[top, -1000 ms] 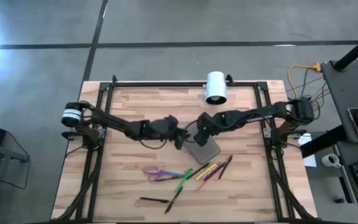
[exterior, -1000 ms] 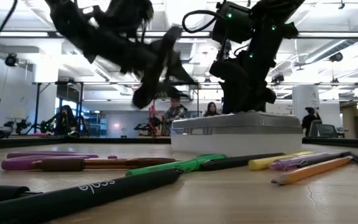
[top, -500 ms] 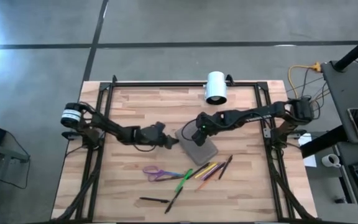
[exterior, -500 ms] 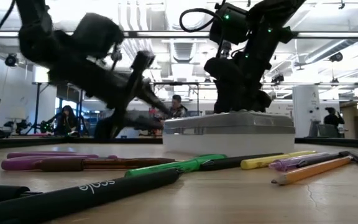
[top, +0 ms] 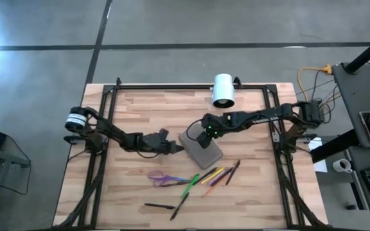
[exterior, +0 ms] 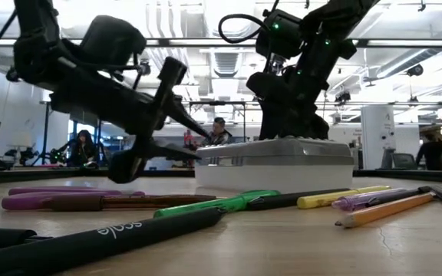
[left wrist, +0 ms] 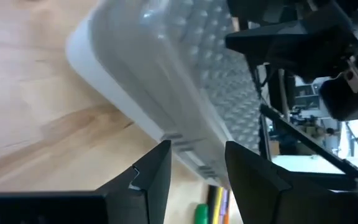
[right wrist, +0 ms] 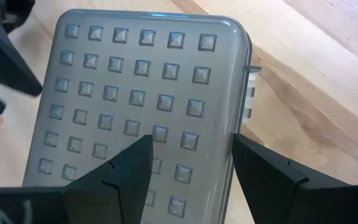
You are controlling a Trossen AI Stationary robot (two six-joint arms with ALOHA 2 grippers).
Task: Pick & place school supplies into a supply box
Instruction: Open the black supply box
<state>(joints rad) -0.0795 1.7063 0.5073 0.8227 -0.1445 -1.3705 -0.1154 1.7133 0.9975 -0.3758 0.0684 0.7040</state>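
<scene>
Supply box (top: 202,149) lies closed at mid-bench (top: 133,115); left pincer (top: 177,147), fingers apart, reaches low and level toward its left edge, while right pincer (top: 199,136), fingers spread, angles down over the dotted lid, gripping nothing.

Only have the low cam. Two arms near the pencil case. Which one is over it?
Observer: The right one. In the high view the right claw hangs over the pencil case, and the left claw sits beside the case's left end.
Operator: Left claw holding anything?
Observer: No. Its wrist view shows its fingers apart with nothing between them, pointed at the case's long side.
</scene>
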